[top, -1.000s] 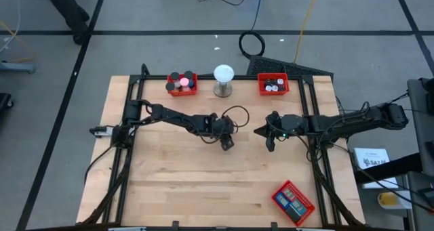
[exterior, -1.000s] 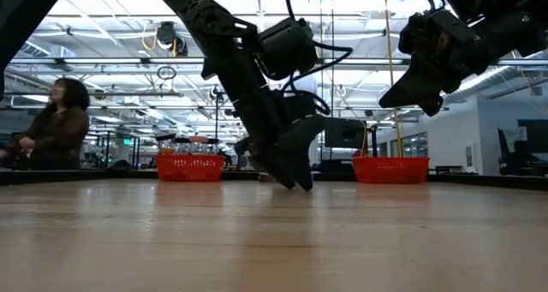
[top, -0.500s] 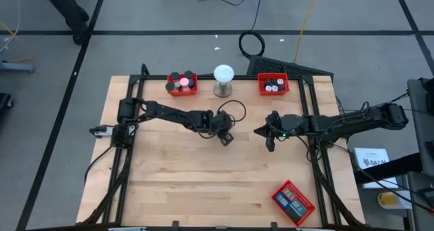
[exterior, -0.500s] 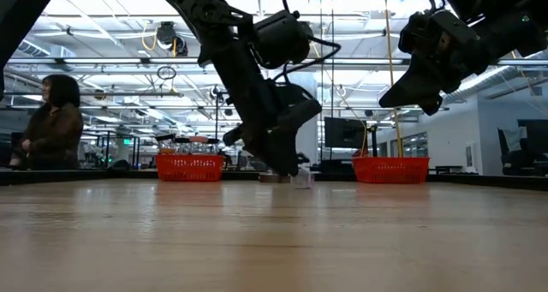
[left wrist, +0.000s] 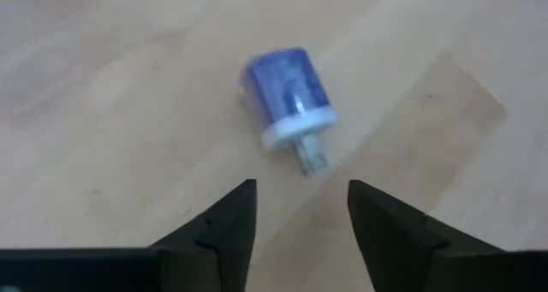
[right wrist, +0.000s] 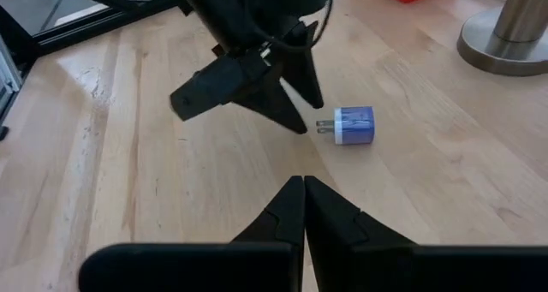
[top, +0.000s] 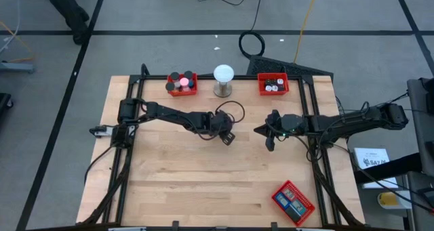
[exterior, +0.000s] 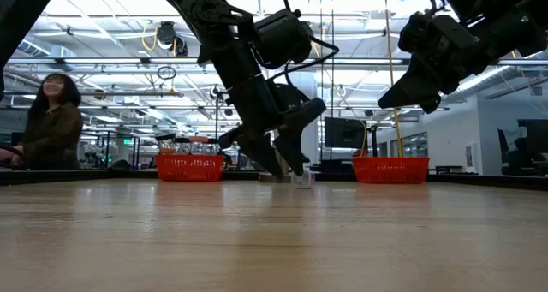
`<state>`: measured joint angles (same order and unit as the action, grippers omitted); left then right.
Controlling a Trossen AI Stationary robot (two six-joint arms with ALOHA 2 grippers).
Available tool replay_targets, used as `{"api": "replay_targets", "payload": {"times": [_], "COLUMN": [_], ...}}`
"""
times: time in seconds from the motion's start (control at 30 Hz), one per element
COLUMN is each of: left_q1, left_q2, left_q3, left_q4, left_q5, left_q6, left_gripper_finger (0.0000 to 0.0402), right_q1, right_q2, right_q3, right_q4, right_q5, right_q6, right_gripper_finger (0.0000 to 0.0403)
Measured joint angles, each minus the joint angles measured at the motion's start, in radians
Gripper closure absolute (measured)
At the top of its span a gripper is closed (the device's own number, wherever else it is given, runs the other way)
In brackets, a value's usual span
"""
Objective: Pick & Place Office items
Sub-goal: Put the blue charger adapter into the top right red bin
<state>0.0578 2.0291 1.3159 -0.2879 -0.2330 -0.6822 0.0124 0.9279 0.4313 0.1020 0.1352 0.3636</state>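
Left gripper [left wrist: 295,215] jaws spread above blue charger plug [left wrist: 288,93]; light, rigid, slick. Pinch body flats, not prongs.

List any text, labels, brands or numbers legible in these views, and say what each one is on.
No text can be read in full in any view.
White placard beside the table's right edge: dark print, too small to read.
Items in the red tray at the near right corner: printed faces, too small to read.
Blue plug adapter on the table: no marking visible on the faces shown.
Red trays at the far edge: no legible labels.
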Motion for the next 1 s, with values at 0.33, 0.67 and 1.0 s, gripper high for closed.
{"api": "replay_targets", "payload": {"times": [0.33,0.67,1.0], "left_q1": [0.016,0.012,0.013], "left_q2": [0.009,0.014,0.014], "left_q3": [0.002,0.001,0.001], "left_q4": [0.063,0.008,0.028], "left_q5": [-0.030,-0.047,-0.050], "left_q6": [-0.021,-0.034,0.050], "left_gripper_finger": [0.0242,0.0213,0.0300], "right_q1": [0.000,0.000,0.000], "right_q2": [0.000,0.000,0.000], "right_q3": [0.000,0.000,0.000], "right_q4": [0.001,0.003,0.004], "right_q5": [0.000,0.000,0.000], "right_q6": [-0.017,-0.032,-0.036], "right_gripper_finger": [0.0403,0.0403,0.0403]}}
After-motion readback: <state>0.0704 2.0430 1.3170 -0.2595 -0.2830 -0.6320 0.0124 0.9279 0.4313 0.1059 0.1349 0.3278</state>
